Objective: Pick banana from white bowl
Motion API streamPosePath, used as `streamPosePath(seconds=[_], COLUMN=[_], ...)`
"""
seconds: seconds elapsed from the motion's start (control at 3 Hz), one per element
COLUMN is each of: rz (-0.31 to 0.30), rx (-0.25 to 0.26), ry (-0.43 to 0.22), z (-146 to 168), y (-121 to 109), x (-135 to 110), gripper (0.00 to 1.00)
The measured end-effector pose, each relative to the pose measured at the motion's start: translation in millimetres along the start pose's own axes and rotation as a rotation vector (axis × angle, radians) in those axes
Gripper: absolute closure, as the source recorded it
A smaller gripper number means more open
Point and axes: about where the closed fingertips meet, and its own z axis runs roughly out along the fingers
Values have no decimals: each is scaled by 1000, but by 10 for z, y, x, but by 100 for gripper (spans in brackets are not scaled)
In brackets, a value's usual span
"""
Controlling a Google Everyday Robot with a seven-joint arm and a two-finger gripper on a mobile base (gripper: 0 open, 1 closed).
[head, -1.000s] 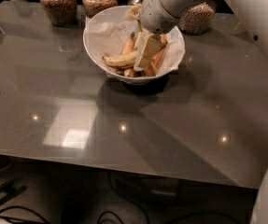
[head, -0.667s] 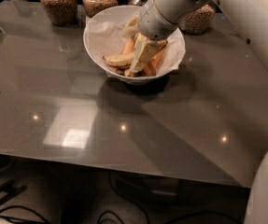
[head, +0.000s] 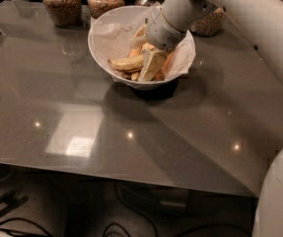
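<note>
Gripper sits inside white bowl, partly hiding banana.

gripper down inside white bowl, banana just beside it, glass jars close behind, bare table in front

Gripper in white bowl hiding banana end, jars cut off above

The cream-white gripper is hanging inside the white bowl, beside the pale-yellow banana. The grey table is reflecting small white spots.
</note>
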Motion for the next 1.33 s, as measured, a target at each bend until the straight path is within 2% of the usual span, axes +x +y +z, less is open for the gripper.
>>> streamPosePath(seconds=[0.33,0.67,1.33], rz=[-8,-23,-59], rx=[-2,-6,-2], ry=[35,69,107], z=[8,-14,-200], y=[-31,-59,-61], x=[95,168,156], gripper=[35,54,99])
